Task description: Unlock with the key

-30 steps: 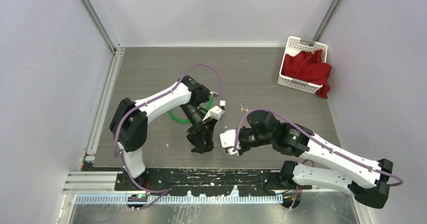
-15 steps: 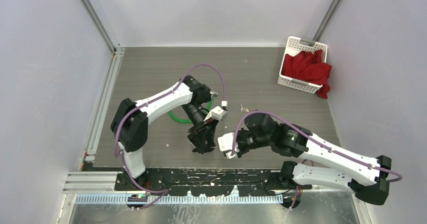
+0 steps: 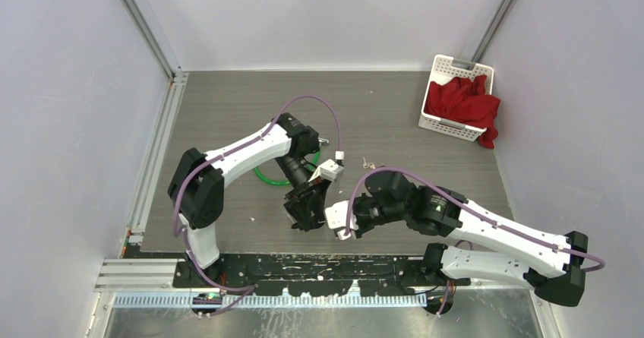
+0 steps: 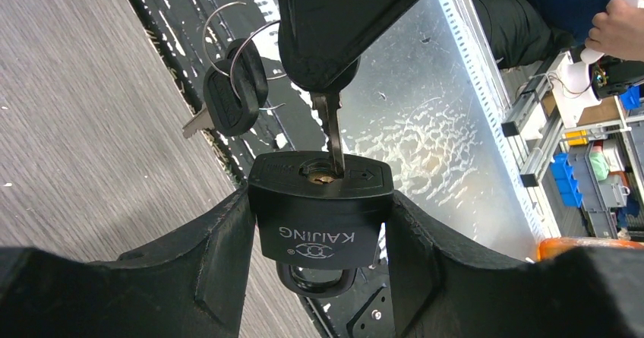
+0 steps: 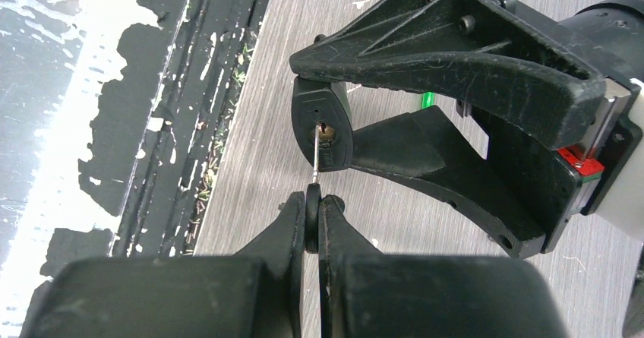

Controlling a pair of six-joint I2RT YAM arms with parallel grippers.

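My left gripper (image 4: pixel 323 235) is shut on a black padlock (image 4: pixel 319 216) marked KAIJING, its keyhole facing my right gripper and its shackle pointing away from it. The padlock also shows in the right wrist view (image 5: pixel 323 133). My right gripper (image 5: pixel 312 218) is shut on the black head of a key (image 5: pixel 312 215). The key's metal blade (image 4: pixel 329 137) has its tip just beside the keyhole. Spare keys (image 4: pixel 228 95) hang on a ring beside it. In the top view the two grippers meet near the table's front edge, left gripper (image 3: pixel 306 209) and right gripper (image 3: pixel 334 220).
A green cable loop (image 3: pixel 267 175) lies under the left arm. A white basket (image 3: pixel 456 129) with a red cloth (image 3: pixel 463 102) stands at the back right. The black mounting rail (image 3: pixel 304 266) runs along the near edge.
My right gripper has moved left with the key toward the padlock. The left gripper has stayed nearly still with the padlock.
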